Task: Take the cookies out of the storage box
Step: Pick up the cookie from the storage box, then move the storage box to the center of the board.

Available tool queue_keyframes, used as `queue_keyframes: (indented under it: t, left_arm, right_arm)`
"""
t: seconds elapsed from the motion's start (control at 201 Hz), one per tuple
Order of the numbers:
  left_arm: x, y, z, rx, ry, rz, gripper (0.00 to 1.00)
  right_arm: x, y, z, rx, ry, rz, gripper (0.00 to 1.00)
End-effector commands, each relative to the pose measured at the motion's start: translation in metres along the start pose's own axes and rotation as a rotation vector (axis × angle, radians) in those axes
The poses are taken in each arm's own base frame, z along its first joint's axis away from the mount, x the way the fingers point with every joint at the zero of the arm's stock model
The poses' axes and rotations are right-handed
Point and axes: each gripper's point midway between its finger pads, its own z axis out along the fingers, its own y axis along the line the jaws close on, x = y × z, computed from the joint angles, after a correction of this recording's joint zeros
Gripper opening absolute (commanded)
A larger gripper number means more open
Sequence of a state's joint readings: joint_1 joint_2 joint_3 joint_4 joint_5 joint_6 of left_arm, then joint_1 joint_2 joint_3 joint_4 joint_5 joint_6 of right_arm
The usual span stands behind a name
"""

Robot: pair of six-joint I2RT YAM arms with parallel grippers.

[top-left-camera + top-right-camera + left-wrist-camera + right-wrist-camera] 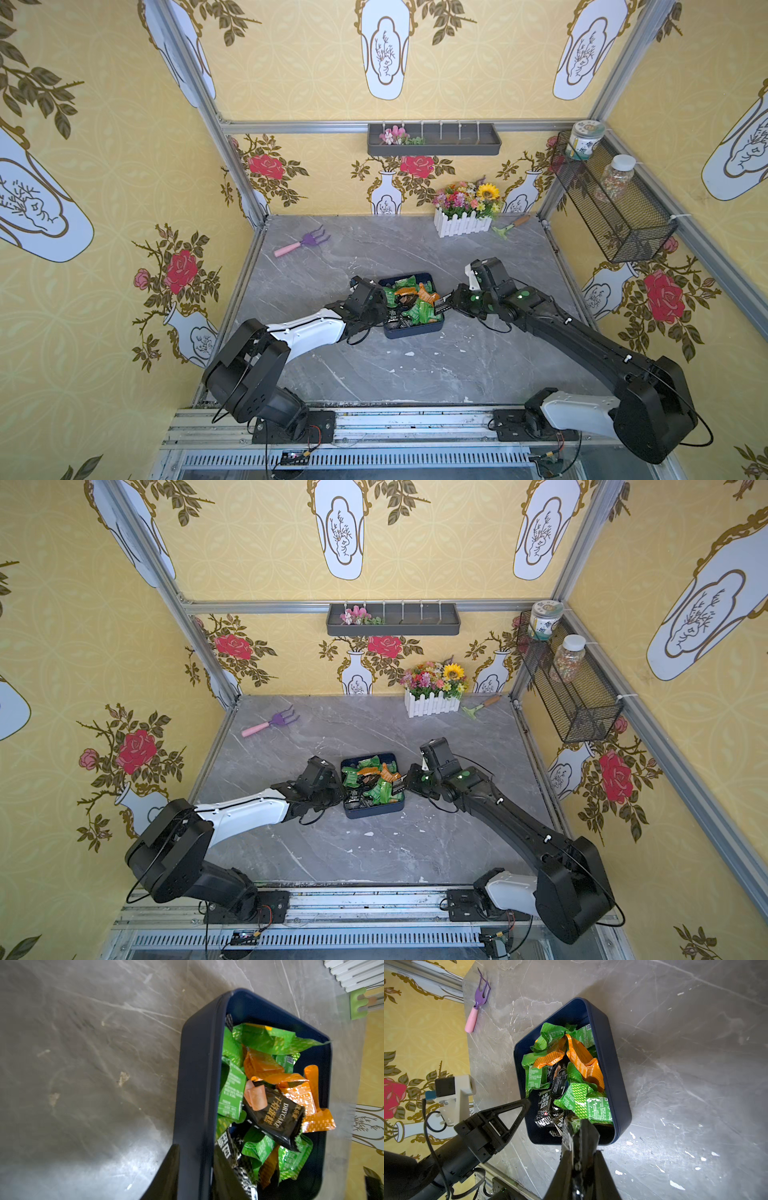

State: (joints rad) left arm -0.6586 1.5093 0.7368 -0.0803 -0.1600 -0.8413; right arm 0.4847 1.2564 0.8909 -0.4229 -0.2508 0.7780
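Note:
The navy storage box [415, 331] [374, 812] sits mid-table, filled with green, orange and black cookies [415, 300] [270, 1109] [579, 1093]. My left gripper [384, 309] [196, 1148] is at the box's left side, closing on its wall [197, 1084], one finger outside and one inside among the packets. My right gripper [448, 302] [580, 1152] hangs over the box's right edge, shut on a black cookie packet [580, 1136] [399, 783] that sticks out beyond its fingertips above the box.
A purple hand rake [301, 243] lies at the back left. A white fence planter with flowers [463, 224] and a green trowel [509, 226] stand at the back right. A grey wall tray [434, 146] and a wire basket [615, 208] with jars hang on the walls.

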Motion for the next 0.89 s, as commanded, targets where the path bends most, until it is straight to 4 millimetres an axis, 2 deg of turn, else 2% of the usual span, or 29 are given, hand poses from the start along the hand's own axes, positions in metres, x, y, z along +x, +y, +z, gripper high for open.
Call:
queue_keyframes:
  t: [0.0, 0.274, 0.453, 0.582, 0.672, 0.787, 0.886]
  left_arm:
    - [-0.004, 0.018, -0.002, -0.096, -0.023, 0.062, 0.22]
    - [-0.018, 0.025, -0.003, -0.174, -0.06, 0.149, 0.07]
    - [-0.049, 0.027, 0.0, -0.18, -0.118, 0.199, 0.05]
    - [-0.076, 0.014, -0.002, -0.202, -0.179, 0.307, 0.04]
    - [-0.087, 0.01, 0.002, -0.236, -0.194, 0.386, 0.04]
    - [-0.096, 0.014, 0.016, -0.256, -0.162, 0.413, 0.04]
    - [-0.1, 0.014, 0.024, -0.241, -0.15, 0.401, 0.04]
  right_arm:
    - [-0.002, 0.011, -0.002, -0.033, 0.01, -0.057, 0.13]
    - [-0.006, 0.029, 0.0, -0.087, 0.041, -0.111, 0.13]
    - [-0.002, 0.041, 0.008, -0.136, 0.104, -0.184, 0.13]
    - [-0.002, 0.052, 0.009, -0.17, 0.132, -0.226, 0.13]
    - [0.0, 0.055, 0.01, -0.186, 0.147, -0.239, 0.13]
    - [0.007, 0.059, 0.015, -0.218, 0.187, -0.259, 0.13]
    - [0.029, 0.066, 0.027, -0.245, 0.257, -0.325, 0.14]
